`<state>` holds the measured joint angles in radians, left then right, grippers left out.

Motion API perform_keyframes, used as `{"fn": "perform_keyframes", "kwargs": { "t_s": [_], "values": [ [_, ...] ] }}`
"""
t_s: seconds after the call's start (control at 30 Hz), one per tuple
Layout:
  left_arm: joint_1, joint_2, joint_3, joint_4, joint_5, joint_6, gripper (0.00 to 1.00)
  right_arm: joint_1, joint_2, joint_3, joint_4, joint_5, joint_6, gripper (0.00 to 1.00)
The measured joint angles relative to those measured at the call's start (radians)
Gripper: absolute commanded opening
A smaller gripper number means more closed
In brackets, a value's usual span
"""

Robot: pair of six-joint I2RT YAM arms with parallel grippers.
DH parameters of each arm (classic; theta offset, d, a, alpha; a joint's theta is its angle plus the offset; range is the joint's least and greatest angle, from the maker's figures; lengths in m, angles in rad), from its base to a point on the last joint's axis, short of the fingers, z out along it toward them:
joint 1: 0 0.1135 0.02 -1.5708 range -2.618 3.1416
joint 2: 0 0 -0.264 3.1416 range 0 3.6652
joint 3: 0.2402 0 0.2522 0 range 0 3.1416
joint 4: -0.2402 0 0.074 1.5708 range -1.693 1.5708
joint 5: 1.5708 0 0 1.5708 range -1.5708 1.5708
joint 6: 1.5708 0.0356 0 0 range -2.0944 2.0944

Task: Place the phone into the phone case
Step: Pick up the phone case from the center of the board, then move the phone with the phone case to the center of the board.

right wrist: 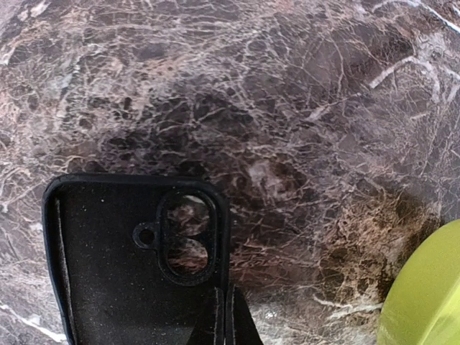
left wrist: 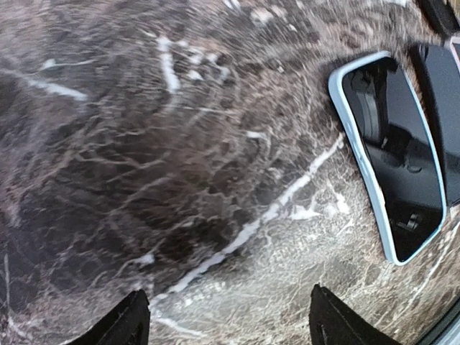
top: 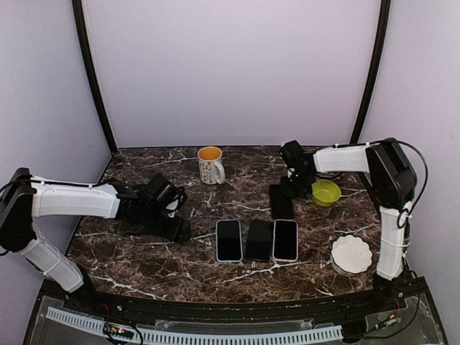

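Observation:
An empty black phone case [right wrist: 129, 266] with an oval camera cutout lies open side up on the marble; in the top view the phone case [top: 281, 202] sits left of the green bowl. My right gripper [right wrist: 228, 320] is shut, its fingers pinching the case's right side wall. A phone [top: 228, 240] with a light blue rim lies screen up at the table's middle front, also seen as the phone [left wrist: 392, 151] in the left wrist view. My left gripper [left wrist: 233, 323] hovers open over bare marble left of that phone, with nothing between its fingers.
Beside the blue-rimmed phone lie a black slab [top: 259, 240] and a pink-rimmed phone [top: 285, 240]. A white mug [top: 210, 164] with orange inside stands at the back. A green bowl [top: 325, 192] is right of the case, and a white dish [top: 351, 253] sits front right.

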<state>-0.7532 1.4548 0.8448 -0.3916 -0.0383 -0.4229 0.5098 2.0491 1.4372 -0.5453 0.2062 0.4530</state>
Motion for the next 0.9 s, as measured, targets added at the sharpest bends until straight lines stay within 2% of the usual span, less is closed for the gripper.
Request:
{"fn": "perform_keyframes", "kwargs": {
  "t_s": [0.1, 0.2, 0.37, 0.53, 0.9],
  "values": [
    [-0.034, 0.077, 0.028, 0.011, 0.001, 0.022, 0.69, 0.0, -0.003, 0.008, 0.0, -0.01, -0.013, 0.0],
    [-0.053, 0.163, 0.067, 0.026, 0.0, 0.051, 0.56, 0.001, -0.021, 0.008, -0.001, -0.024, -0.026, 0.0],
    [-0.083, 0.323, 0.189, 0.035, -0.022, 0.113, 0.47, 0.005, -0.094, -0.01, 0.003, -0.035, -0.042, 0.0],
    [-0.105, 0.424, 0.305, 0.058, -0.017, 0.155, 0.33, 0.009, -0.171, -0.044, 0.007, -0.039, -0.058, 0.0],
    [-0.169, 0.466, 0.36, 0.058, 0.109, 0.175, 0.26, 0.01, -0.294, -0.097, 0.007, -0.03, -0.079, 0.0]
  ]
}}
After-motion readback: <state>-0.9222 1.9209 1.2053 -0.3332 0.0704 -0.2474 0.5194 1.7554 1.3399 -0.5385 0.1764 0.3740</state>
